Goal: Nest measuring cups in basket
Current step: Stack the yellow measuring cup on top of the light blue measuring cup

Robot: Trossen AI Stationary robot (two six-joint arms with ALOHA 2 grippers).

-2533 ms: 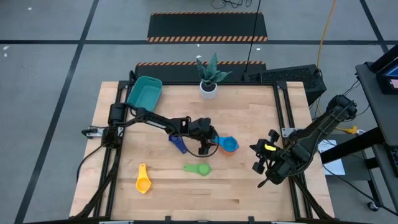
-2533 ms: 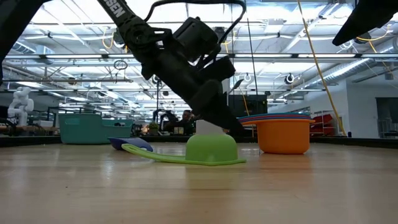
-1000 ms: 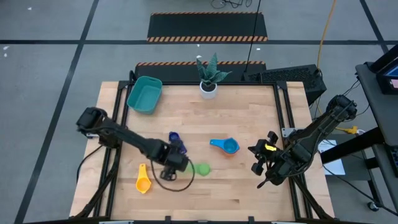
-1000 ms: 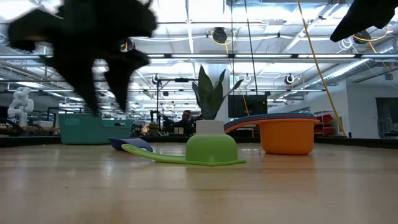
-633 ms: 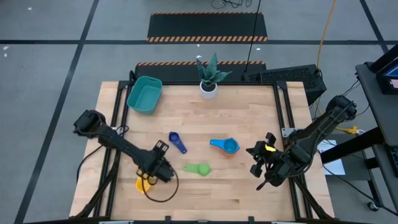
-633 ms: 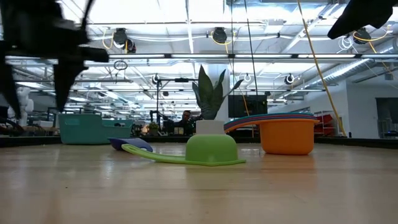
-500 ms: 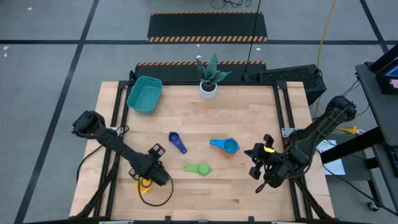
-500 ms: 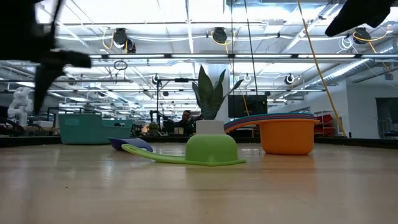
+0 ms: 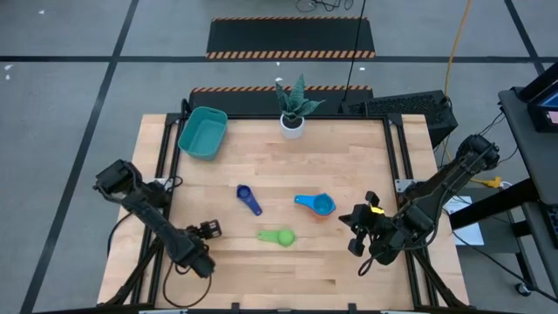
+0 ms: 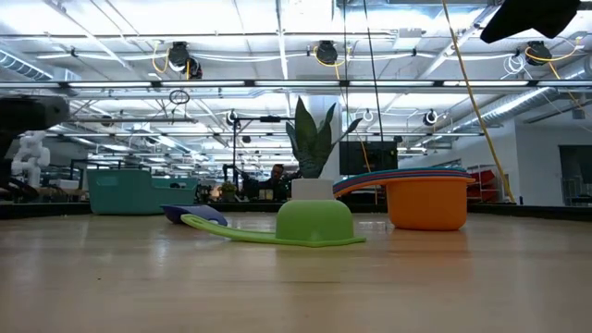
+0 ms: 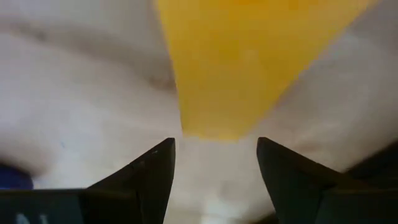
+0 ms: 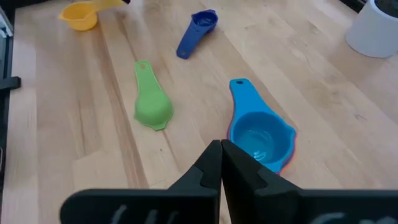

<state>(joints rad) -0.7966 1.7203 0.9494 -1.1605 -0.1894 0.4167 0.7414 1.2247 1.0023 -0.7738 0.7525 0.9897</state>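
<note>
Measuring cups lie spread over the wooden desk [image 9: 349, 166], none of them in the teal basket [image 9: 202, 133], which sits at the far left corner. The left tool [image 9: 202, 240] is low over the near left part of the desk, its fingers [image 11: 146, 177] standing apart with nothing between them; the yellow cup [image 11: 249, 56] fills the wrist view just ahead of the fingertips, not gripped. In the high view that cup is hidden beneath the arm. The right tool [image 9: 357, 237] hangs by the desk's right edge, fingers pressed together and empty. The green cup [image 9: 277, 236] lies bowl-down near the middle front, between the two tools. The dark blue cup [image 9: 248, 199] lies farther back, left of centre. A stack of cups with a light blue one [image 9: 316, 204] on top and orange below sits right of centre, near the right tool. A potted plant [image 9: 293, 109] stands at the far edge, beside the basket.
</note>
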